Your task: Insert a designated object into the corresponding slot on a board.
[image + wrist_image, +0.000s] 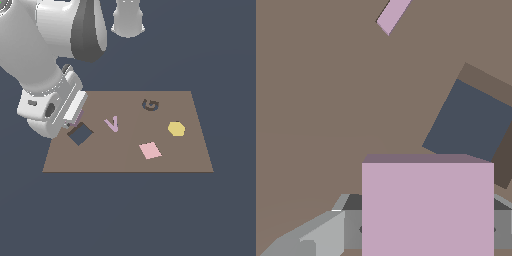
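Arm bent low — gripper (73, 121) clamped, pointing down.

One board (190, 155); one square slot (80, 133); one lilac block (427, 207); one V piece (112, 123); one G mark (150, 105); one pink tile (150, 150); one yellow hexagon (176, 128); one gripper (71, 120).

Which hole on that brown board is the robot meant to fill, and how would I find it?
Start at the big brown board and go to its corner on the exterior view's left, right beneath the white arm's claw. There sits the slot, a dark navy square opening turned like a diamond. Unlike the dark G-shaped mark, it is a plain square cut-out, and the other pieces are pale or yellow.
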